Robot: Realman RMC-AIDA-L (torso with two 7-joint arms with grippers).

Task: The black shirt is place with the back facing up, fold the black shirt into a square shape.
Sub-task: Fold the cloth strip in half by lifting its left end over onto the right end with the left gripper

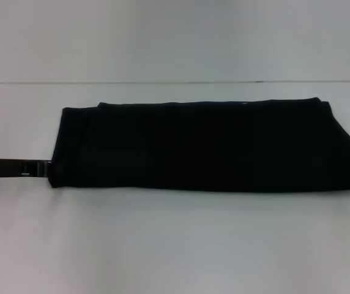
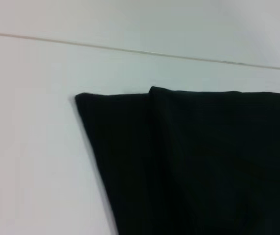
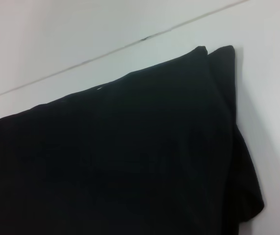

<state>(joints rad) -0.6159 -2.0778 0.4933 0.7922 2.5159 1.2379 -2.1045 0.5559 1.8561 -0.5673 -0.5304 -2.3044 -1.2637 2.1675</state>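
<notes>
In the head view, the left gripper (image 1: pixel 40 167) is seen at 9 o'clock, low over the surface (image 1: pixel 175 245), as a thin dark bar that is stretched from the picture's edge toward the centre. Its tip is placed at the left end of the black shirt (image 1: pixel 208 147), touching the cloth or just under its edge; which of these it is cannot be told. Whether the jaws are spread or pressed together cannot be told either, because the tip is hidden against the dark cloth. A pale rounded part and a thin looped cable of the same arm are seen at the very edge, at 9 o'clock. The right gripper is not seen in any view.

The black shirt is laid in the middle of the head view as a long folded band, running from 9 o'clock to 3 o'clock. In the left wrist view, the shirt's (image 2: pixel 194 161) end is shown with two layers, one edge set a little behind the other. In the right wrist view, the other end of the shirt (image 3: pixel 120 156) is shown with two layered corners.

The surface is white and plain, and a thin seam line is drawn across it beyond the shirt. No letters or labels can be read on the cloth.
</notes>
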